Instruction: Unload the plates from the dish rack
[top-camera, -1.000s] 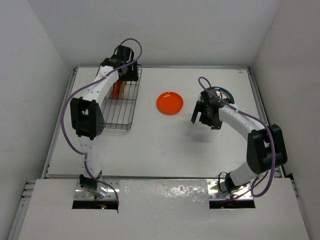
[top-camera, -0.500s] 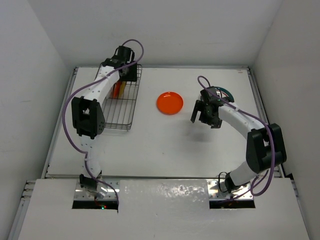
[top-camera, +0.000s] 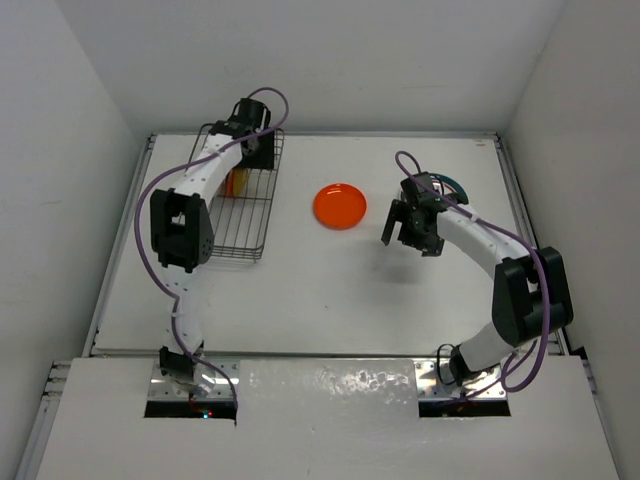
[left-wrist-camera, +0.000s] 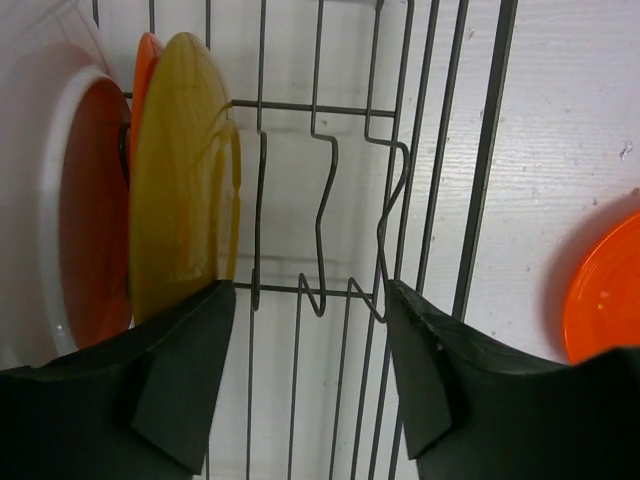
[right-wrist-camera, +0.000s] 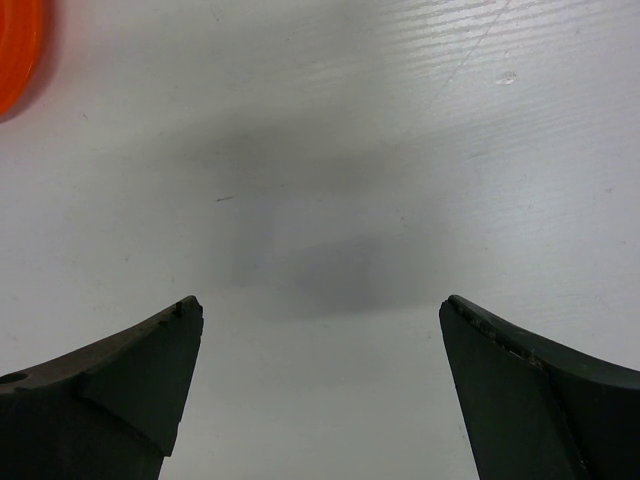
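The dish rack (top-camera: 247, 215) stands at the table's back left. Upright in its dividers (left-wrist-camera: 322, 200) are a yellowish plate (left-wrist-camera: 185, 180), an orange plate (left-wrist-camera: 147, 60) behind it, and a white-edged plate (left-wrist-camera: 50, 210) furthest left. My left gripper (left-wrist-camera: 310, 290) hangs open over the rack's far end (top-camera: 252, 148). Its left finger (left-wrist-camera: 190, 360) is beside the yellowish plate's lower edge, and only rack wires lie between the jaws. Another orange plate (top-camera: 339, 206) lies flat on the table. My right gripper (right-wrist-camera: 320, 310) is wide open above bare table (top-camera: 410, 228), holding nothing.
A teal-rimmed plate (top-camera: 455, 184) lies on the table at the right, mostly hidden behind my right arm. The flat orange plate shows at the right edge of the left wrist view (left-wrist-camera: 605, 290) and in the top left corner of the right wrist view (right-wrist-camera: 15, 50).
My left arm has moved slightly down over the rack's far end. The right arm and the plates on the table have not moved.
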